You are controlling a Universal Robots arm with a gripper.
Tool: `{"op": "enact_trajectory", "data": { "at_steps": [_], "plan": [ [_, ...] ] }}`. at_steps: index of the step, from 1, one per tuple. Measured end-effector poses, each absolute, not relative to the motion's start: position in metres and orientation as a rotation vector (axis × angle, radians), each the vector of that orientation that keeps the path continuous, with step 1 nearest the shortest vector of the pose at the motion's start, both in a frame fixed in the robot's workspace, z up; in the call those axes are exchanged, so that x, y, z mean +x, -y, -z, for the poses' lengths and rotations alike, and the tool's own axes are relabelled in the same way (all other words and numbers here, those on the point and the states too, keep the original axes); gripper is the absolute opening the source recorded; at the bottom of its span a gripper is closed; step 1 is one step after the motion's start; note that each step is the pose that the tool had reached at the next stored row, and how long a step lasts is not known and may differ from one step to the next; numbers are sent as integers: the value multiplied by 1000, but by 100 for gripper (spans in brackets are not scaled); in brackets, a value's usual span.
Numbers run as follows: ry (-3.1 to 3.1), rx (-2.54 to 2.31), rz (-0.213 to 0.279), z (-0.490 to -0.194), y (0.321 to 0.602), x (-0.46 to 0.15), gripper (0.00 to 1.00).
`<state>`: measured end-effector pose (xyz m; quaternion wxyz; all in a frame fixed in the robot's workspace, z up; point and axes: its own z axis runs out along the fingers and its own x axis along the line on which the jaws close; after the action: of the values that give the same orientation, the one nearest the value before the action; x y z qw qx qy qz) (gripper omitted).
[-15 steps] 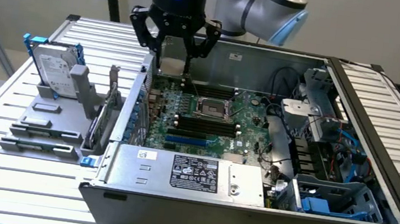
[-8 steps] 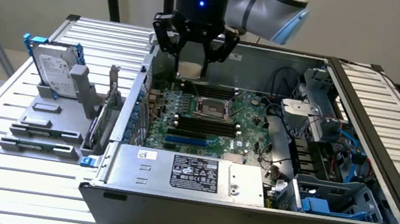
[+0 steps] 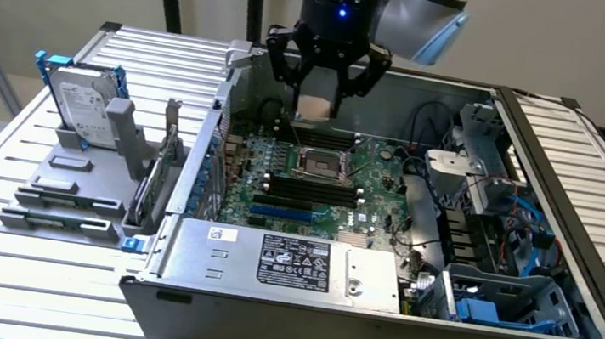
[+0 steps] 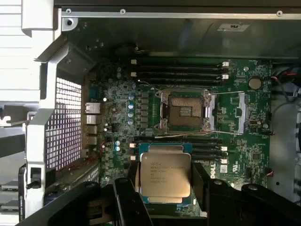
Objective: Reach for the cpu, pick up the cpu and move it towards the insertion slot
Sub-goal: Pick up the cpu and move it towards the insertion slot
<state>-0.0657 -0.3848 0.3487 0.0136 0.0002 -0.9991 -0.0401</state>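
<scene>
Gripper [image 3: 319, 94] hangs above the open PC case [image 3: 375, 332], fingers [image 4: 123, 200] clamped on the cpu [image 3: 315, 108], which sits between them w/ its underside facing down and its silvery printed top [image 4: 165, 174] facing the wrist cam. Insertion slot [image 3: 320, 165] lies on the green motherboard [image 3: 375, 186] at approx 6 o'clock from the chip in the ext. view, apart from it, metal frame open round a dark centre [image 4: 185, 111]. Hard drive [image 3: 83, 110] w/ blue rails stands upright outside the case at 9 o'clock.
</scene>
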Motion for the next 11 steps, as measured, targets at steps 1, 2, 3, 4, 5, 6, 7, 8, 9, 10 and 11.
{"op": "enact_trajectory", "data": {
  "at_steps": [1,2,3,4,5,6,7,8,9,10,11],
  "plan": [
    [3112,1,125,-348,383,-62,54],
    [3112,1,125,-348,381,-59,54],
    [3113,1,125,-348,378,-56,54],
    [3113,1,125,-348,376,-53,54],
    [3114,1,125,-348,373,-51,54],
    [3114,1,125,-348,370,-48,54],
    [3114,1,125,-348,368,-46,54],
    [3115,1,125,-348,365,-44,54],
    [3116,1,125,-348,362,-42,54],
    [3117,1,125,-348,358,-41,54],
    [3117,0,125,-348,355,-39,54]
  ]
}}
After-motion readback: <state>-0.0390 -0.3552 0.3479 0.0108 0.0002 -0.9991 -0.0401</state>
